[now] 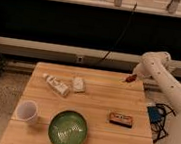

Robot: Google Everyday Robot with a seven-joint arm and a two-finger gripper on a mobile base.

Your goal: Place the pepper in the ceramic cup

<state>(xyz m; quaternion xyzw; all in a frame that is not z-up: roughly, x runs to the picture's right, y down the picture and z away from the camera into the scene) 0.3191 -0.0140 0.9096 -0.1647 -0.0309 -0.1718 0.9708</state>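
Note:
The small slim red fingers are at the tip of my gripper point(131, 77), above the table's far right corner. My white arm point(164, 77) comes in from the right. The gripper is part open and empty. The ceramic cup point(27, 111) is a small plain white round cup, upright near the table's front left edge, far from the gripper.
The wooden table point(100, 100) holds a wide green bowl point(68, 130) at the front middle, an orange-brown box point(122, 119) at the right, a white tube point(57, 85) and a small white packet point(78, 84) at the back left. Cables point(157, 116) lie right of the table.

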